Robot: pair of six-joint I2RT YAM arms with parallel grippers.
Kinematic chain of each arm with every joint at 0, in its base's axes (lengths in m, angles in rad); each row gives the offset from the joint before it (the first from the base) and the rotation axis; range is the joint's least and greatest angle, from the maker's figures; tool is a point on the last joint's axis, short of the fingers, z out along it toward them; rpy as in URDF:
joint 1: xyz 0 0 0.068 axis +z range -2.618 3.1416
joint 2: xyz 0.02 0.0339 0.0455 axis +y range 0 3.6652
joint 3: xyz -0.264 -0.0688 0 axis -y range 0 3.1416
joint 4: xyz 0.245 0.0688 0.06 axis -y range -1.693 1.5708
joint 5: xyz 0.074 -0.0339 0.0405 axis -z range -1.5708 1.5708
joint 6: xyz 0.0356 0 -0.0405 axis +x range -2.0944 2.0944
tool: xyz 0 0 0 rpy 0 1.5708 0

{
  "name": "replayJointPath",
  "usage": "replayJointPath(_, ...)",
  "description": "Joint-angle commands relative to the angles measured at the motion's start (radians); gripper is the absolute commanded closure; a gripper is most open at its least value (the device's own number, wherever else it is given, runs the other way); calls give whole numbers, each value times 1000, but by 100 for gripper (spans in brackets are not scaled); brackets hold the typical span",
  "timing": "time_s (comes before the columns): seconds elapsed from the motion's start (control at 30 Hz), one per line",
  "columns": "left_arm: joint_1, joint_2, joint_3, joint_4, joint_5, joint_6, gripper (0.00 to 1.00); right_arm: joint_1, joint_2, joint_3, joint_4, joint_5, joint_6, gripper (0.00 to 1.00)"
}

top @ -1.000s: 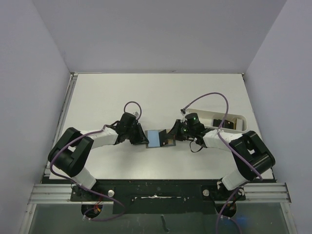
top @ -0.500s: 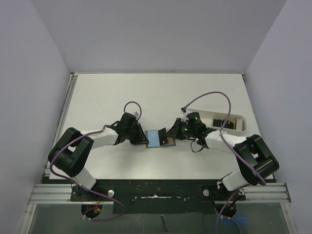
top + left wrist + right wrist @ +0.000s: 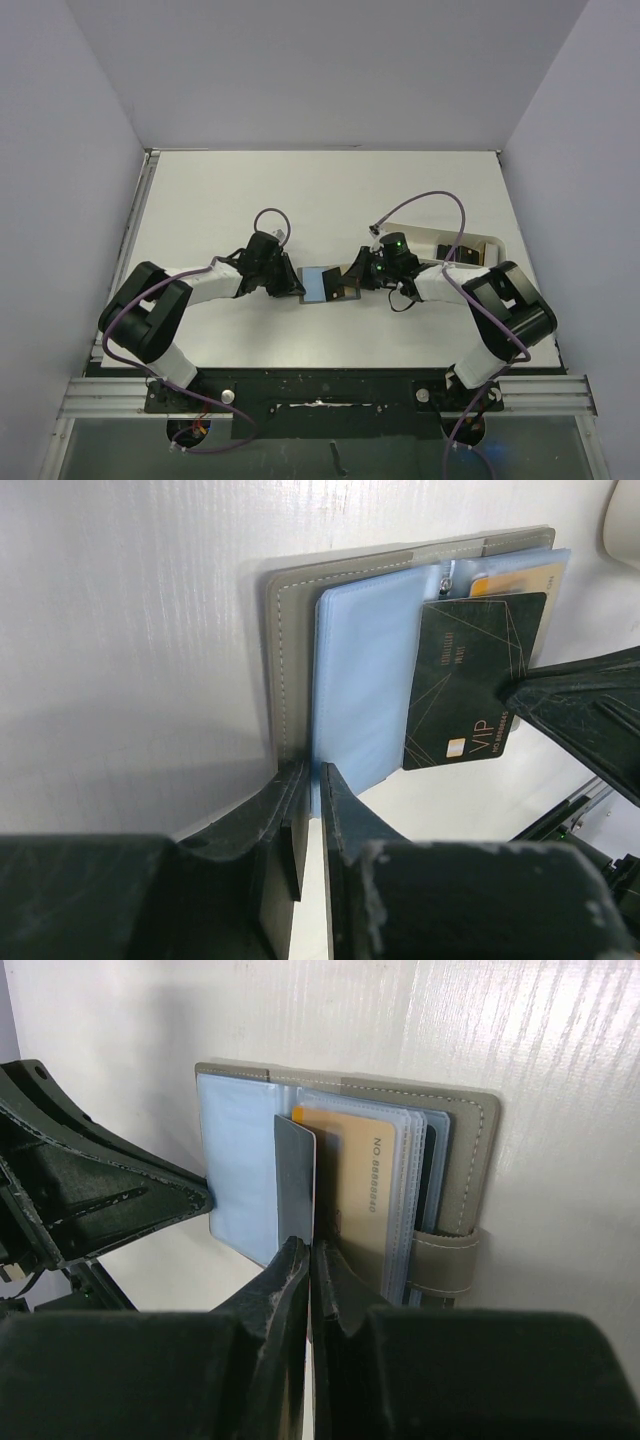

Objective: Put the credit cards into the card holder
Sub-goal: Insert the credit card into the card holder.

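Note:
The grey-olive card holder (image 3: 320, 284) lies open mid-table, its light blue lining up. My left gripper (image 3: 297, 283) is shut on the near edge of a blue lining page (image 3: 365, 670); its jaws (image 3: 312, 780) pinch the page. My right gripper (image 3: 357, 275) is shut on a dark credit card (image 3: 346, 283) marked VIP (image 3: 470, 680), held on edge over the holder's right half. In the right wrist view the card (image 3: 295, 1175) stands between my jaws (image 3: 312, 1255), beside a gold card (image 3: 365, 1190) that sits in a pocket. The holder's snap strap (image 3: 445, 1260) shows at right.
A white oblong tray (image 3: 497, 245) lies right of the holder, behind my right arm, with more dark cards (image 3: 470, 252) in it. Purple cables loop over both arms. Grey walls close the table on three sides.
My right arm has drawn its elbow in and kept the dark card over the open holder. My left gripper has kept its hold and not moved.

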Motion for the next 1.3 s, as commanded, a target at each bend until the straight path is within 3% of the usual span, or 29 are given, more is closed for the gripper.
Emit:
replayJointPath(0.0, -5, 6, -7, 0, -46, 18, 90, -16, 12, 3, 27, 15, -53, 100)
replayJointPath(0.7, -15, -7, -25, 29, -36, -3, 89, -1, 79, 66, 16, -22, -93, 100)
replayJointPath(1.2, -27, -25, -56, 78, -18, -44, 89, 13, 82, 9, 159, -63, 12, 100)
replayJointPath(1.27, -29, -25, -56, 97, -8, -56, 89, 23, 85, 14, 156, -53, 21, 95)
